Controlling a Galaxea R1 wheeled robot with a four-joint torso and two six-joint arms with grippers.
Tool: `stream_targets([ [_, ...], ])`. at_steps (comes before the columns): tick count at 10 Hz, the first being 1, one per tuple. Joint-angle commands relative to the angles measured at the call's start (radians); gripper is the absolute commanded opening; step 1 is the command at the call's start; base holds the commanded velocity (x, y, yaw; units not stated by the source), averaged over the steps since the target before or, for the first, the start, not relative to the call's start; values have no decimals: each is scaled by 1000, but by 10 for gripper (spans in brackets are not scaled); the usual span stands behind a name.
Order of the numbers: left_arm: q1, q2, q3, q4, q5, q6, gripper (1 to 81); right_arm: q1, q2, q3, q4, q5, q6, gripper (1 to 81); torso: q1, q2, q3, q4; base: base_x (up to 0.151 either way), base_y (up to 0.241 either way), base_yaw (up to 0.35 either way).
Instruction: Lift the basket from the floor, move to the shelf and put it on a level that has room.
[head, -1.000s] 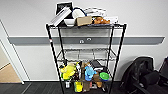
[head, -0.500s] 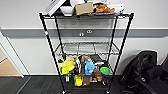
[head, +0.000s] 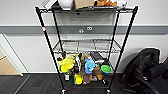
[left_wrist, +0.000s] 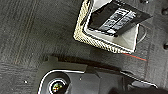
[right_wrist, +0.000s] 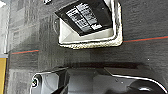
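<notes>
With the basket resting on the dark carpet floor before the shelf, approach its rim squarely from both sides; gripper opening cannot be determined.

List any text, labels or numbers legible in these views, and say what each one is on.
None can be read.
Black item in the basket: white printed blocks, too blurred to read.
Shelf post: small red-and-white tag, too small to read.
Bottom-tier bottles and toys: no legible labels.
</notes>
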Motion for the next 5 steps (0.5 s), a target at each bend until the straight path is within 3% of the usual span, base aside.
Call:
stream_targets([
  [1,-126,-39,-14,-10,111,-3,811,106,-50,13,26,-94,7,811,62,-96,0,0,0,0,0],
  [5,-189,-23,-14,-17,156,-3,811,126,-66,8,52,-96,7,811,150,-234,-1,0,0,0,0],
])
